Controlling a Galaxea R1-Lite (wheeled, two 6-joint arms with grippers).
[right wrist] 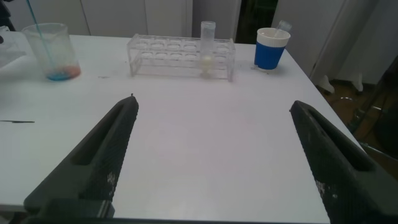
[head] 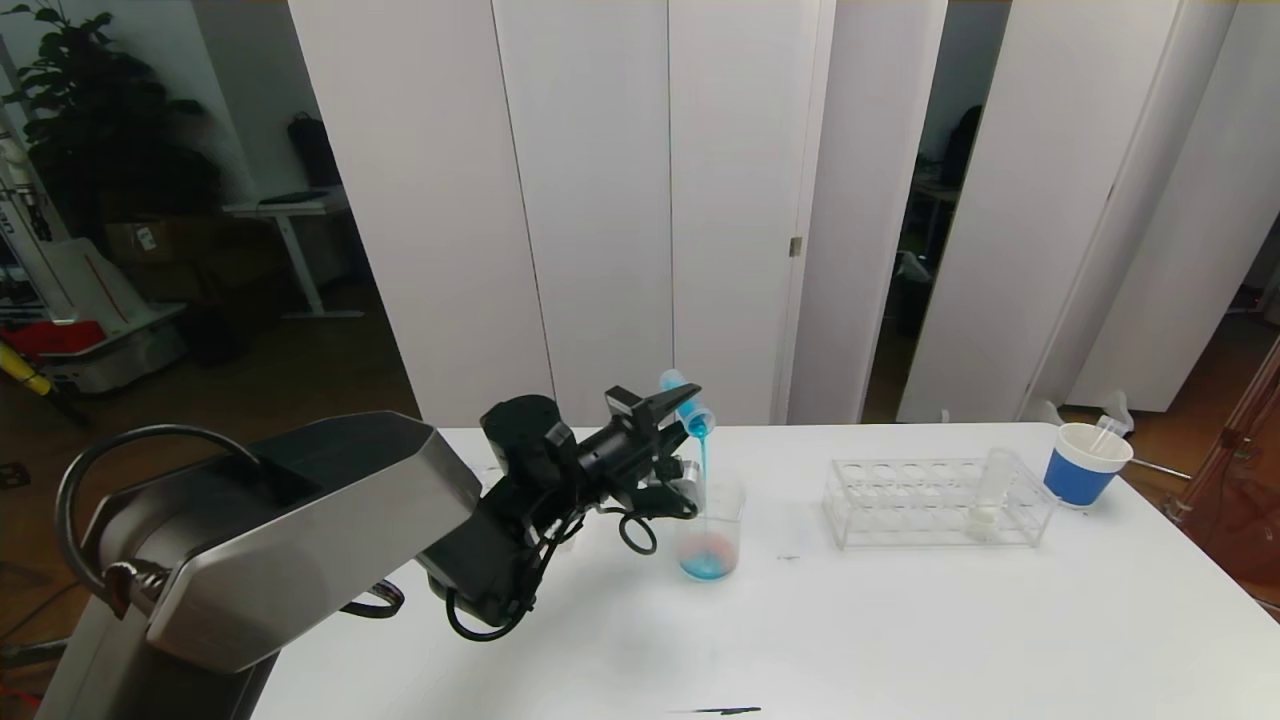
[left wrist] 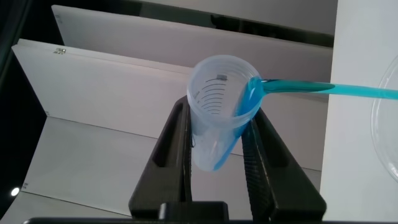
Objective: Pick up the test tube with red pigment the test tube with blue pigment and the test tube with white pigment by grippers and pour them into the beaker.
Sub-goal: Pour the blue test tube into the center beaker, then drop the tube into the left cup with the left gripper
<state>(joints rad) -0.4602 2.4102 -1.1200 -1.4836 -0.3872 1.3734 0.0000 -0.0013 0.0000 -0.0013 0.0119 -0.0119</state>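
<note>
We see the left gripper (head: 672,398) pinching the blue tube (head: 688,401) and holding it tipped mouth-down above the beaker (head: 712,528), so that a thin blue stream falls inside and not onto the surface (head: 900,620). The left wrist view shows the tube wedged between both fingers (left wrist: 176,155), liquid leaving at the lip. The beaker stands upright just right of that gripper, with blue and some reddish pigment pooled at its bottom; we judge the red is already in and the blue pour is under way.

The white tube (head: 990,490) stands upright in the clear rack (head: 935,503), well to the right of the beaker, where it stays steady and reachable for the last pour. A blue cup (head: 1085,464) sits just beyond the rack's right end, with something pale leaning in it that we cannot make out.

The right gripper (right wrist: 214,155) hovers low over the near surface, fingers spread wide and holding nothing.

We count two tubes, one beaker, one rack and one cup.
</note>
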